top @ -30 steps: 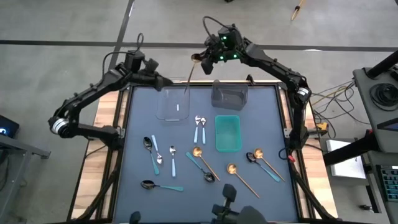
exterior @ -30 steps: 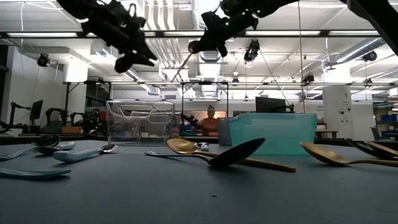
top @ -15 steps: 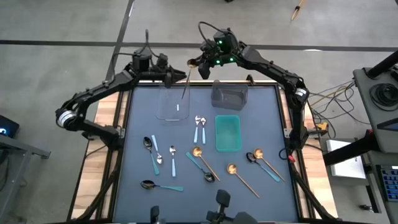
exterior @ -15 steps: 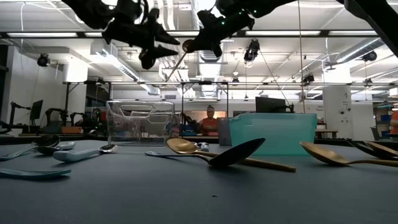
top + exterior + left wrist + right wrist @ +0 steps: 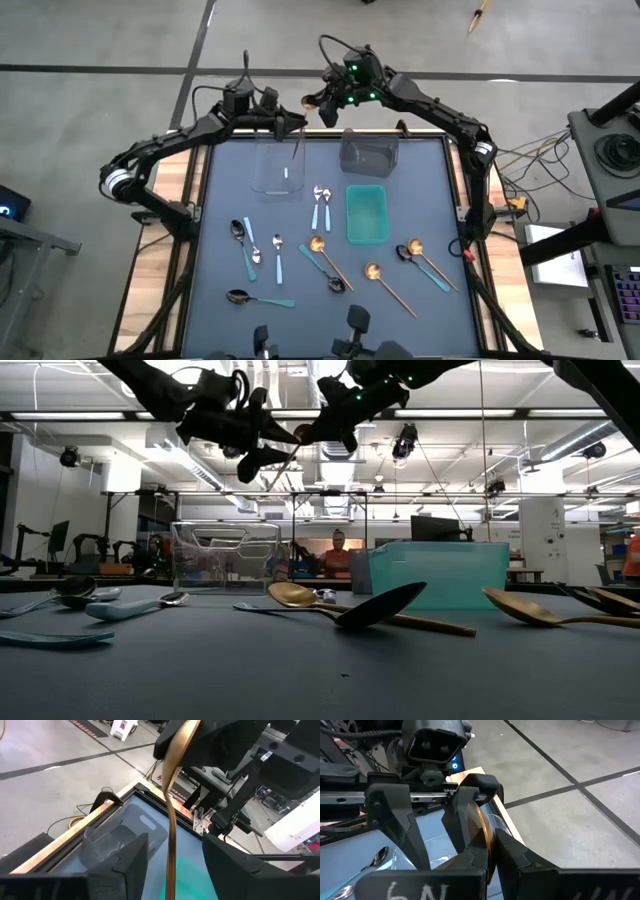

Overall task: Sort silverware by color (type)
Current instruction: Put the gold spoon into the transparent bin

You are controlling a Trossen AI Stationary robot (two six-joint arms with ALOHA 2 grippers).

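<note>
Spoon, glossy gold w/ thin curved handle, hung in air above clear bin, bowl end pinched by right gripper. Left gripper sat w/ dark angular fingers spread either side of handle.

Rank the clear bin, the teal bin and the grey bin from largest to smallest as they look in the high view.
1. clear bin
2. teal bin
3. grey bin

The clear and teal bins look close in size, so their order is unsure.
</note>
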